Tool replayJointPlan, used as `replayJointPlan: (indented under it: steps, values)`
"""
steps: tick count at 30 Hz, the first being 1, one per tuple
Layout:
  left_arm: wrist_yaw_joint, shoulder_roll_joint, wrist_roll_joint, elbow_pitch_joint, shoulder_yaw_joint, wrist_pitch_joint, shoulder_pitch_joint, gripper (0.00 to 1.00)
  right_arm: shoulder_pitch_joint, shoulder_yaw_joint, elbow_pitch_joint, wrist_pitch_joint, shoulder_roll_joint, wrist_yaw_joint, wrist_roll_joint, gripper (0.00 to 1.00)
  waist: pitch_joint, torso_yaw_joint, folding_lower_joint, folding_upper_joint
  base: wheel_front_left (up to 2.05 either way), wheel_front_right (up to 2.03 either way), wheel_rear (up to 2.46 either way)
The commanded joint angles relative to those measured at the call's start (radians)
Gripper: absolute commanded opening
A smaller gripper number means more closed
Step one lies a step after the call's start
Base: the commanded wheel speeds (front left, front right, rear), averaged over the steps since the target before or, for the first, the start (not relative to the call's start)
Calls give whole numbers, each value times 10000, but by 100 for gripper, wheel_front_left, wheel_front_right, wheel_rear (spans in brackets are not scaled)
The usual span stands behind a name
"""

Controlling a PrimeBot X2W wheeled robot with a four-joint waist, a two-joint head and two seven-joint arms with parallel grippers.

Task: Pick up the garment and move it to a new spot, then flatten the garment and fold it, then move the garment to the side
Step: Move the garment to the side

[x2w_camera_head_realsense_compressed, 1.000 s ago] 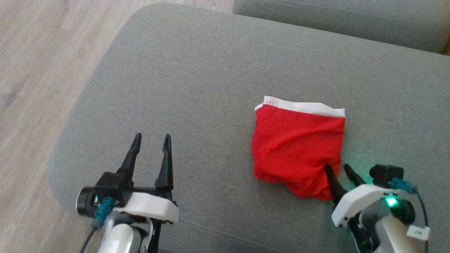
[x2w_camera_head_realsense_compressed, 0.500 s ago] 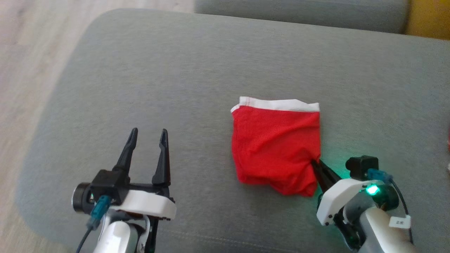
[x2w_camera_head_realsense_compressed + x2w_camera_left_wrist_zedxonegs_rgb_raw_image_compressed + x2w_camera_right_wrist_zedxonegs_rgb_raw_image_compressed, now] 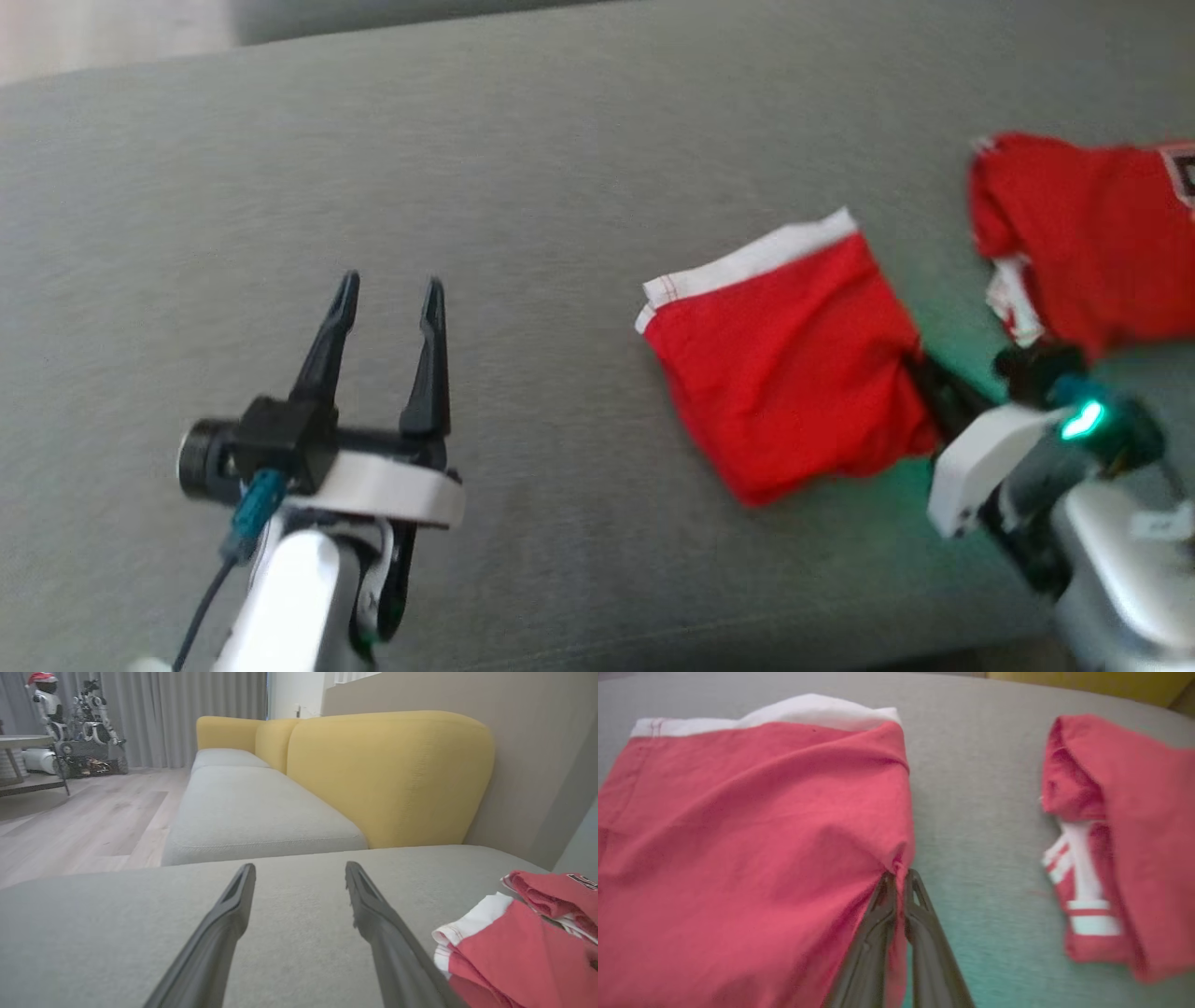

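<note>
right pincer [image 3: 910,359] pinched tight on the red shorts [image 3: 794,373], my left pincer [image 3: 387,289] spread wide and empty above the grey cushion [image 3: 560,140], red shirt [image 3: 1092,233] nearby

The garment [image 3: 794,364] lies on the cushion [image 3: 523,168], right of its middle. A second garment [image 3: 1092,233] lies near it toward the right edge, apart from it. The right end effector [image 3: 917,362] meets the garment's right edge. The left end effector [image 3: 390,282] is over the cushion's left half.

Head overhead, wrists low (shared garment [image 3: 794,373])
</note>
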Motion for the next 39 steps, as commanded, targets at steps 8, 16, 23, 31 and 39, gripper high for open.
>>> replayJointPlan:
  steps: [8, 16, 23, 31, 39]
  values:
    - [-180, 239, 334, -214, 57, -110, -1159, 100, -1591, -965, -287, -232, -1099, -9, 503, 0, 1588, -1751, 0, 0, 0, 0, 0]
    - [-340, 482, 560, -192, -154, 124, -1763, 100, -3377, -2947, 1122, -713, -1330, -9, 719, 0, 2487, -2264, 0, 0, 0, 0, 0]
    - [-465, 613, 664, -218, -329, 237, -2141, 100, -4308, -4313, 2809, -1220, -1530, -9, 730, 0, 3072, -2333, 0, 0, 0, 0, 0]
    - [-512, 717, 742, -221, -471, 344, -2355, 100, -4925, -4807, 3999, -1604, -1259, -9, 851, 0, 3486, -2402, 0, 0, 0, 0, 0]
    - [-586, 737, 743, -168, -664, 409, -2550, 100, -5621, -4726, 5236, -1912, -969, -9, 884, 58, 3620, -2296, 0, 0, 0, 0, 0]
